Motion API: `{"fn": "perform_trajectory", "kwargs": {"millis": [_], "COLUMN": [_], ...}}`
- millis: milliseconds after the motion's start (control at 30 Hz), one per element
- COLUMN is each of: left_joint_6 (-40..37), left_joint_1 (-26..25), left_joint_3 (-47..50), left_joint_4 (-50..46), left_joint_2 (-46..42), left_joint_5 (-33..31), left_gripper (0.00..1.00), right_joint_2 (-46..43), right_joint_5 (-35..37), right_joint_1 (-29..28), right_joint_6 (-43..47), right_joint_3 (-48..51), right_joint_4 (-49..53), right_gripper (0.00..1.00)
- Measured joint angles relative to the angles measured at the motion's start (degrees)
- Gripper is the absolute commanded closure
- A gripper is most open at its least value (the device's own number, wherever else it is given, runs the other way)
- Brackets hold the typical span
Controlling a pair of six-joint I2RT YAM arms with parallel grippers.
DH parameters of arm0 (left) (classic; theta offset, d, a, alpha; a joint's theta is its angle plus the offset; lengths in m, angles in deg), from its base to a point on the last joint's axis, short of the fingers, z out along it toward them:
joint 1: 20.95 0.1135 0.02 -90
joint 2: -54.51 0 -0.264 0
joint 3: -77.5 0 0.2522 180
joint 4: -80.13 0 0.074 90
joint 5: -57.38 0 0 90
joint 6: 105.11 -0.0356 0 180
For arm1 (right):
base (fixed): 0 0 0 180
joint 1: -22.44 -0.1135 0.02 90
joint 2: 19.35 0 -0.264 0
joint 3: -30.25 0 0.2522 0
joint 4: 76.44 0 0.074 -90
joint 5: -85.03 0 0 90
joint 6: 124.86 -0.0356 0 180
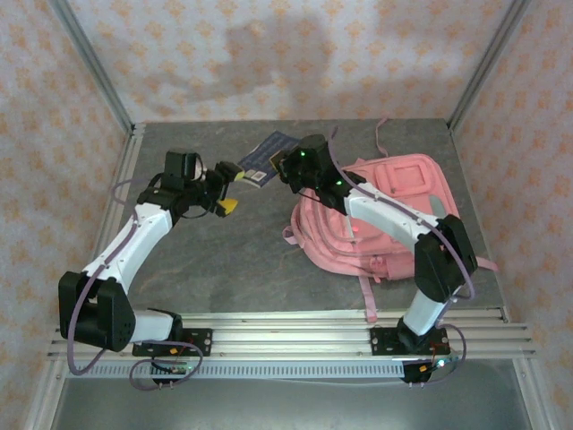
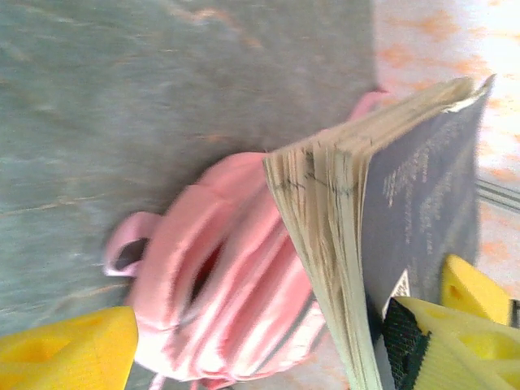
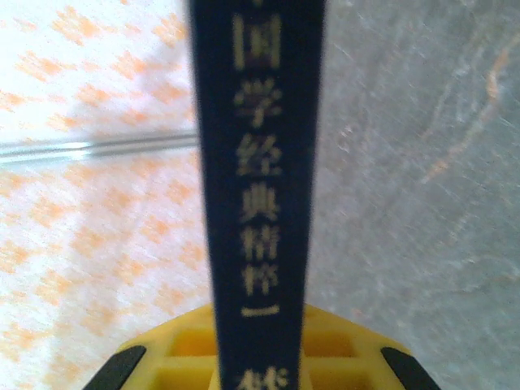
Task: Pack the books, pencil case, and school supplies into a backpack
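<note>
A navy book with gold lettering on its spine hangs in the air at the back middle of the table. My right gripper is shut on it. My left gripper is open, its yellow fingers spread wide. The book's page edges stand close to the right-hand finger. The pink backpack lies on the table under the right arm, with a dark slit showing at its top. The pencil case and school supplies are out of view.
Bare grey tabletop stretches between the left arm and the backpack. Pink straps trail towards the metal rails at the front edge. Patterned walls close in the back and sides.
</note>
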State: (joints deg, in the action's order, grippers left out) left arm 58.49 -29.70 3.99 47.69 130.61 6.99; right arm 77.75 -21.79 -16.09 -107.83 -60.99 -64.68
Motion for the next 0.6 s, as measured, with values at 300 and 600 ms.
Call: {"fn": "perform_trajectory", "kwargs": {"millis": [300, 600], "left_joint_6": [7.3, 10.4], "left_joint_1": [-3.1, -5.4], "left_joint_3": [-1.5, -4.0], "left_joint_4": [13.6, 19.8], "left_joint_2": [3.5, 6.2], "left_joint_5": [-0.8, -3.5], "left_gripper": [0.32, 0.62], "right_joint_2": [-2.8, -5.8], "right_joint_5": [4.0, 6.0], "right_joint_1": [0.0, -0.2], "right_joint_6": [-5.8, -10.1], "right_joint_3": [2.1, 6.1], "right_joint_4": [-3.7, -6.2], "right_gripper": [1.00, 1.00]}}
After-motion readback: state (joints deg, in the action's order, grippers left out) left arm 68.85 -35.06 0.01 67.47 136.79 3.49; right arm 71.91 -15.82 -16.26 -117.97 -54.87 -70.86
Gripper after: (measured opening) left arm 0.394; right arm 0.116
